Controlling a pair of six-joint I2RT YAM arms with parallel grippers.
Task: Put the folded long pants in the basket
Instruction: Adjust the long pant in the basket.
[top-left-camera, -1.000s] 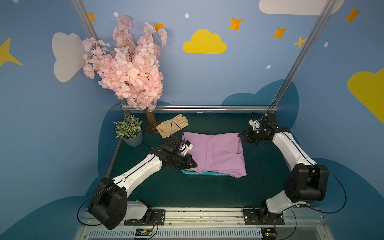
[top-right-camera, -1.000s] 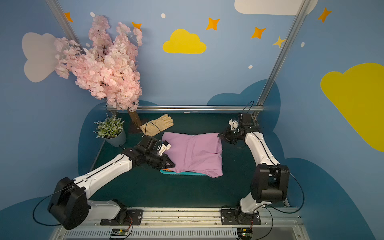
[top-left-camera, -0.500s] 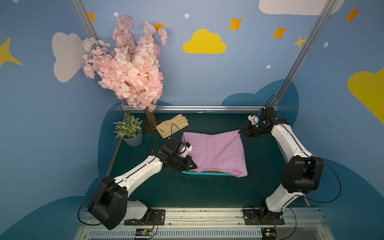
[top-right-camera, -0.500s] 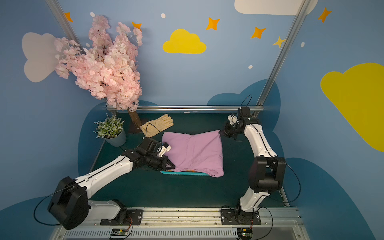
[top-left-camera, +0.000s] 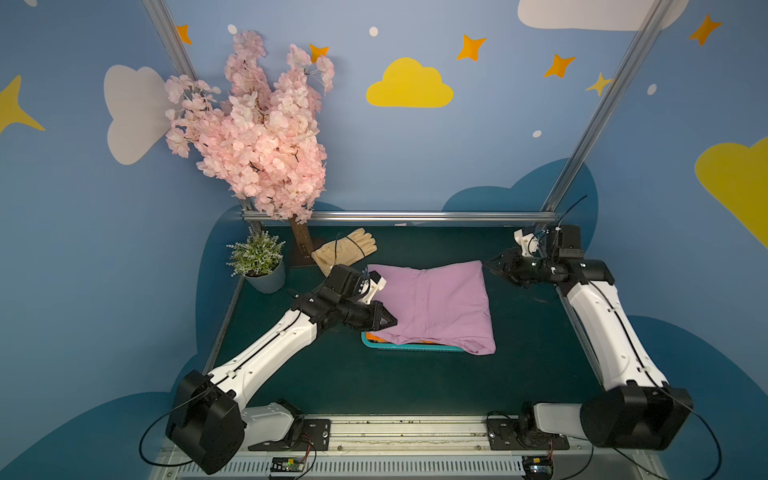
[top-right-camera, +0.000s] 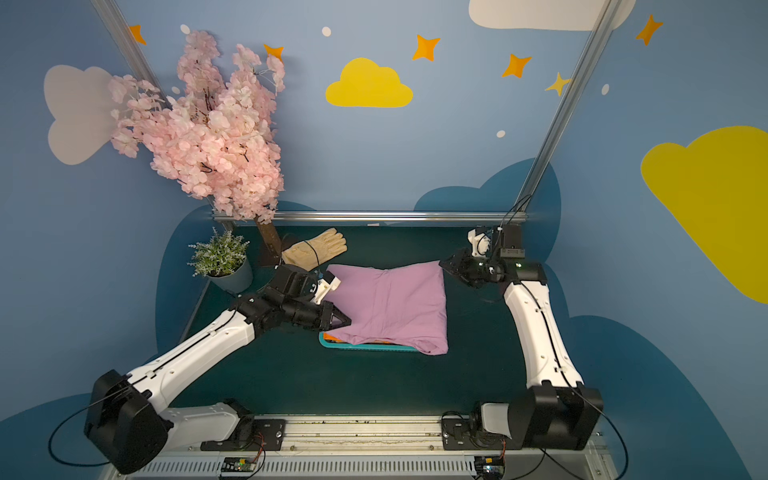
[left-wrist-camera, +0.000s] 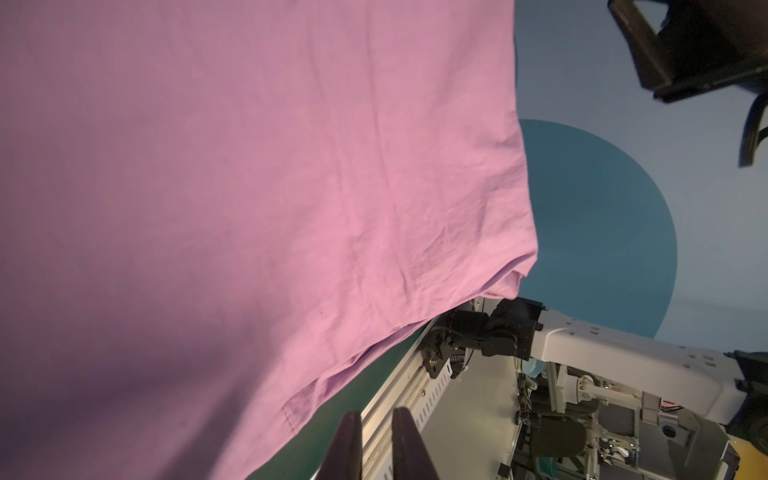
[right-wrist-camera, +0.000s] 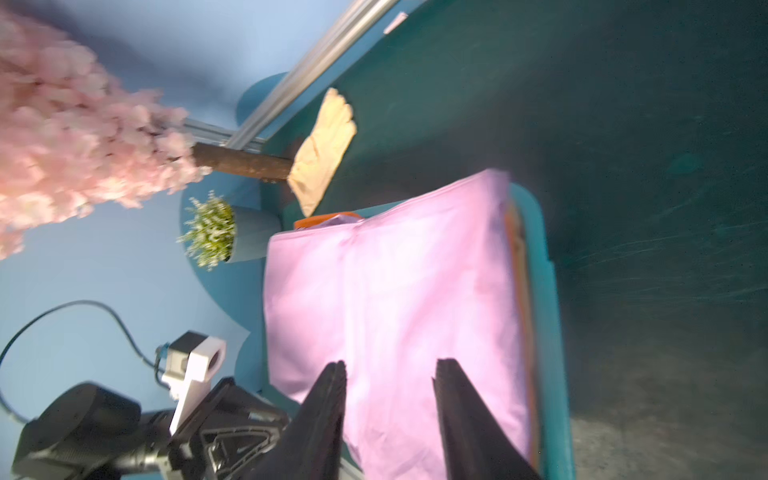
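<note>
Lilac long pants (top-left-camera: 432, 303) (top-right-camera: 390, 303) lie spread over the teal basket (top-left-camera: 415, 347), hiding all but parts of its rim and hanging past its front right corner. An orange garment edge (right-wrist-camera: 324, 219) peeks out beneath them. My left gripper (top-left-camera: 392, 322) rests at the pants' front left edge. In the left wrist view its tips (left-wrist-camera: 376, 413) are almost shut, with a thin empty slit and the cloth (left-wrist-camera: 249, 208) beside them. My right gripper (top-left-camera: 492, 264) (right-wrist-camera: 390, 363) hovers open at the back right corner, holding nothing.
A cream glove (top-left-camera: 345, 251) lies behind the basket at the back left. Beside it stand a pink blossom tree (top-left-camera: 257, 124) and a small potted plant (top-left-camera: 259, 266). A metal rail (top-left-camera: 399, 216) runs along the table's back edge.
The right gripper's jaws have parted, and that arm's elbow has swung outward. The pants' back right corner was drawn outward and now lies free. The left arm has barely moved.
</note>
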